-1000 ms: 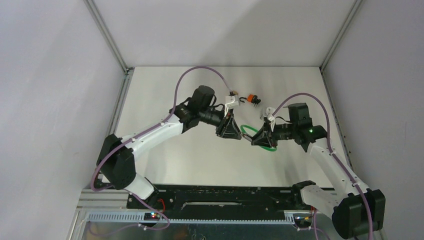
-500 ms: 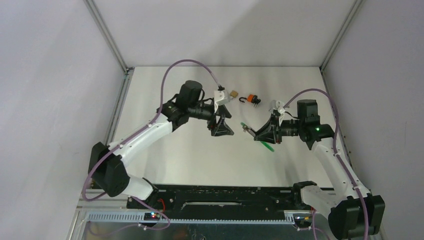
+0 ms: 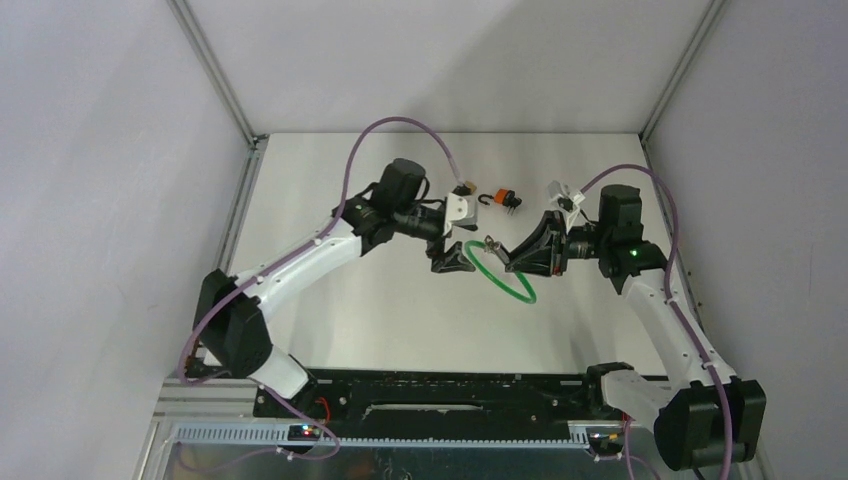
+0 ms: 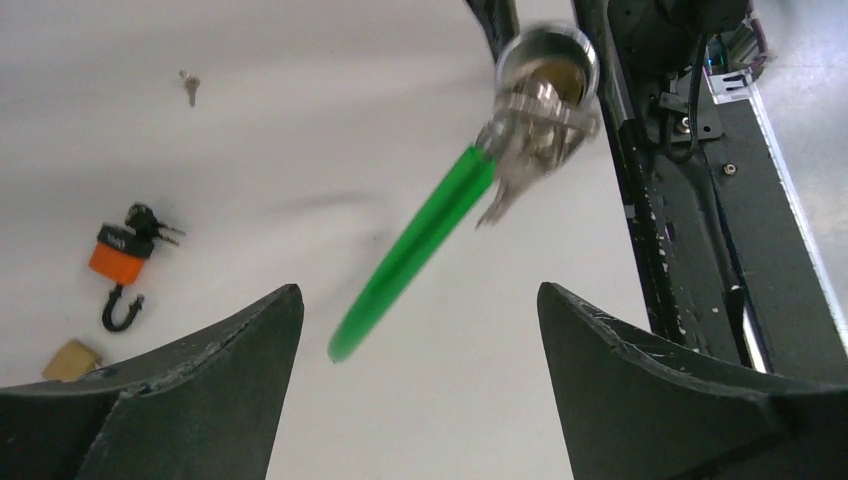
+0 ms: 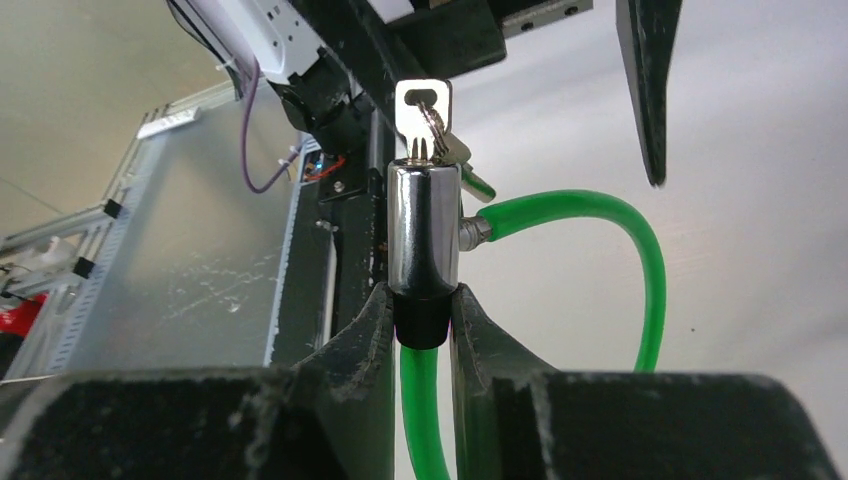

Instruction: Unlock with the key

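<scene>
Right wrist view: the right gripper (image 5: pixel 424 310) is clamped on the cable lock (image 5: pixel 424 230), its two fingers pinching the black collar at the base of the chrome cylinder. The cylinder stands upright in this frame, its long axis in line with the fingers and its keyed end pointing away from the gripper. The key (image 5: pixel 422 105) sits in that far end, on the same axis; the flat face of its bow, with a slot hole, is turned to the camera and shows as plain metal. A second key (image 5: pixel 455 150) hangs just behind it. The green cable (image 5: pixel 600 215) leaves a fitting on the cylinder's side, curves round in a loop and comes back into the collar between the fingers.

In the top external view the lock is held between the two arms over the middle of the table (image 3: pixel 330 180), the cylinder's keyed end pointing left toward the left gripper (image 3: pixel 458 258) and the cable loop trailing toward the near edge. Whether the loop touches the table I cannot tell.

The left gripper is spread wide and grips nothing; in its wrist view the blurred cylinder and keys lie beyond its fingertips, apart from both. Farther back on the table lie an orange padlock (image 4: pixel 118 255) with keys in it, a brass padlock (image 4: pixel 70 358) just beside it, and a loose key (image 4: pixel 190 88) well apart; any marking on them is too small to read
</scene>
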Robot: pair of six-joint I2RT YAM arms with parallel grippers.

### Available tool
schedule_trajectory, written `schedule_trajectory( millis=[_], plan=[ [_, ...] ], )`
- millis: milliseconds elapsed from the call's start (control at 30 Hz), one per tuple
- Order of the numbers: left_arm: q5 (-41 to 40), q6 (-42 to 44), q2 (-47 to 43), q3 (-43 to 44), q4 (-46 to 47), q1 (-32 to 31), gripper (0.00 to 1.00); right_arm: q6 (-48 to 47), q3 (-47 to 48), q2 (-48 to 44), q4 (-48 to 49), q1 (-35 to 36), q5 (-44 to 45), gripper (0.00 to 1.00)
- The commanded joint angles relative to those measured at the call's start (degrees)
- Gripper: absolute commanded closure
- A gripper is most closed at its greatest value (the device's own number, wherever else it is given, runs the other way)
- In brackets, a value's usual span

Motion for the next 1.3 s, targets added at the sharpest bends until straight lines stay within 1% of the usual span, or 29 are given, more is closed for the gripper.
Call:
schedule_trajectory(
  millis=[0,133,267,400,433,467,600,700,800,900,967,1067,1133,1200,1267],
  plan=[
    [-1.21,5.92,2.79,6.97,-1.68,-2.89,0.11,5.52,3.14,0.95,7.31,-0.21,-4.78,1.00],
    [-1.29,5.20,4.17,7.64,-0.68,-4.18,0.20,4.77,3.14,1.13,6.32,-0.22,-4.82,1.00],
    [-0.90,3.66,6.42,9.35,-1.19,-4.49,0.47,4.94,3.14,0.94,6.01,-0.41,-4.64,1.00],
    [-1.07,2.59,6.56,8.36,-0.99,-4.50,0.85,2.97,3.11,0.07,3.27,-1.28,-4.43,1.00],
    [-1.53,2.15,6.40,7.93,-0.98,-4.41,0.93,2.40,3.06,-0.07,2.53,-1.64,-4.39,1.00],
    [-2.03,1.83,6.07,7.40,-0.92,-4.37,0.99,1.86,3.06,-0.11,1.74,-2.15,-4.37,1.00],
    [-4.32,0.17,4.58,4.94,-0.73,-3.97,1.00,-0.52,2.90,-0.62,-1.38,-3.98,-4.90,1.00],
    [-6.88,-2.76,4.06,3.70,-0.87,-3.48,1.00,0.33,1.47,-1.64,-0.15,-5.23,-4.99,1.00],
    [-9.32,-5.00,4.20,3.24,-1.99,-2.90,1.00,3.40,-0.19,-2.40,3.49,-6.19,-5.88,1.00],
    [-9.56,-7.41,4.12,2.18,-1.20,-1.90,1.00,4.26,-0.55,-2.10,4.34,-6.22,-7.36,1.00],
    [-8.12,-8.99,3.52,0.84,0.97,-0.98,1.00,4.61,-0.55,-1.22,4.46,-6.22,-8.36,1.00],
    [0.81,-9.58,1.68,-1.38,4.59,0.05,1.00,3.28,-0.55,-0.46,3.55,-6.06,-8.02,1.00],
    [4.79,-9.76,0.44,-3.10,7.71,-0.29,1.00,2.96,-0.55,-0.27,3.79,-5.24,-7.45,1.00],
    [6.31,-9.91,-0.09,-4.17,10.20,-1.30,1.00,4.62,-0.55,-0.26,5.78,-3.88,-6.76,1.00],
    [6.21,-9.26,0.59,-4.04,10.36,-2.75,1.00,6.93,-0.55,-0.46,8.83,-2.24,-6.14,1.00]
  ],
)
